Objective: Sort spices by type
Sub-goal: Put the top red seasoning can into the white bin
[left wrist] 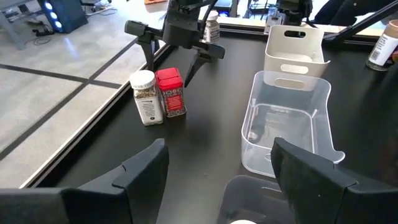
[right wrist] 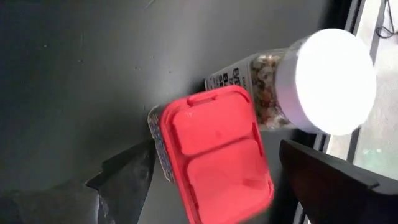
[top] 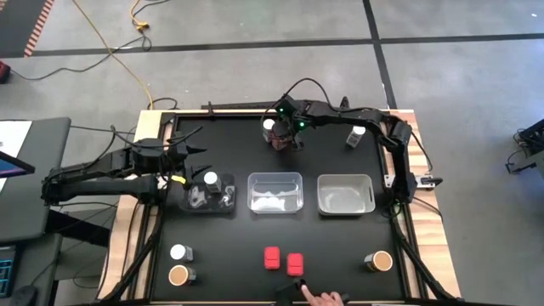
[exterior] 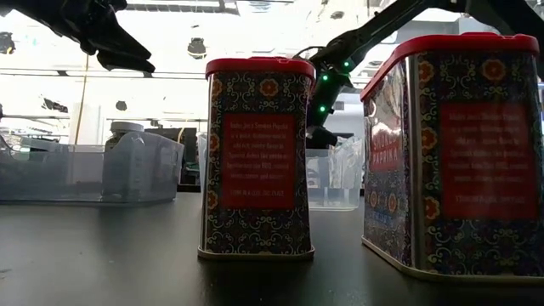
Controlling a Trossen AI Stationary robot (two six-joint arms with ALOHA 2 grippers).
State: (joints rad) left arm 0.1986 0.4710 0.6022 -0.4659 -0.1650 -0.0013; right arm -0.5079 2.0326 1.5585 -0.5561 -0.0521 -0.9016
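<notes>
At the table's far edge a red rectangular spice tin [left wrist: 171, 93] stands upright beside a clear jar with a white cap [left wrist: 144, 96]. My right gripper [left wrist: 169, 71] hangs over the tin, open. From above, its fingers stand on either side of the tin's red lid [right wrist: 214, 152], and I see no touch. My left gripper [left wrist: 219, 149] is open over the left clear tray [top: 223, 206], which holds a white-capped jar [top: 211, 180].
Two more trays sit mid-table, clear [top: 274, 192] and whitish [top: 346, 194]. Another white-capped jar [top: 357, 134] stands far right. Near the front edge are a white-capped jar [top: 179, 252], two tan-topped jars [top: 178, 274] [top: 381, 261] and two red tins [top: 271, 257] [top: 295, 263]. A person's hand [top: 323, 297] is there.
</notes>
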